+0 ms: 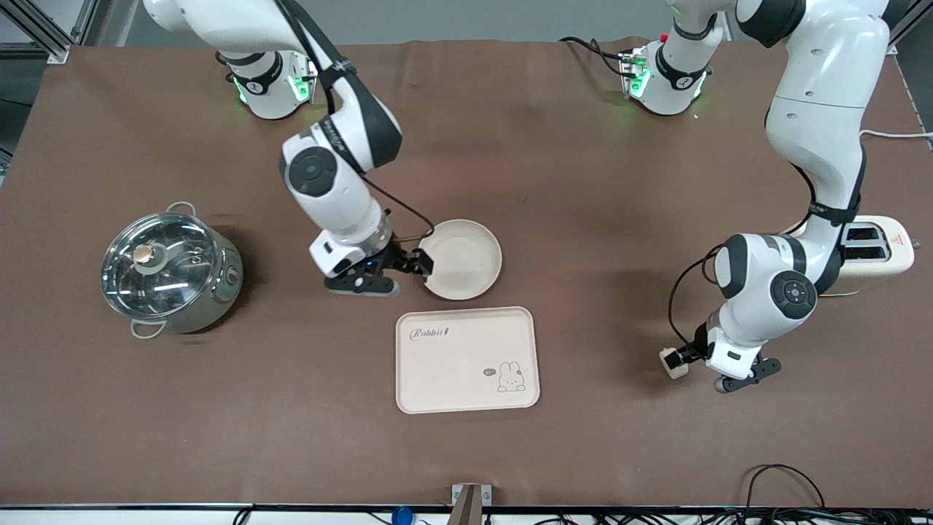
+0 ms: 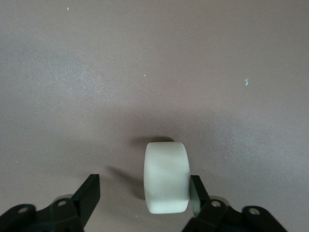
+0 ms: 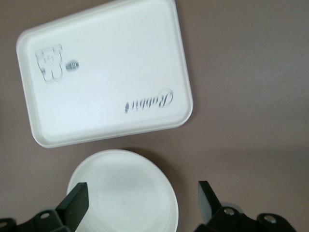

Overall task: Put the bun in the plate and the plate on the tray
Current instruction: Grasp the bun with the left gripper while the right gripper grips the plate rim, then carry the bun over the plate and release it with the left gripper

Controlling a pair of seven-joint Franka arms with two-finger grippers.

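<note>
The bun (image 1: 673, 362) is a small cream lump on the brown cloth toward the left arm's end. My left gripper (image 1: 683, 357) is down around it and open. In the left wrist view the bun (image 2: 165, 176) rests against one finger (image 2: 194, 193), and the other finger stands well apart from it. The round plate (image 1: 466, 255) lies on the cloth, farther from the front camera than the Rabbit tray (image 1: 466, 361). My right gripper (image 1: 417, 264) is open at the plate's edge. The right wrist view shows the plate (image 3: 123, 193) between the jaws and the tray (image 3: 106, 72).
A steel pot with a glass lid (image 1: 171, 270) stands toward the right arm's end. A white toaster (image 1: 875, 251) stands at the left arm's end, beside the left arm. Cables lie along the table's front edge.
</note>
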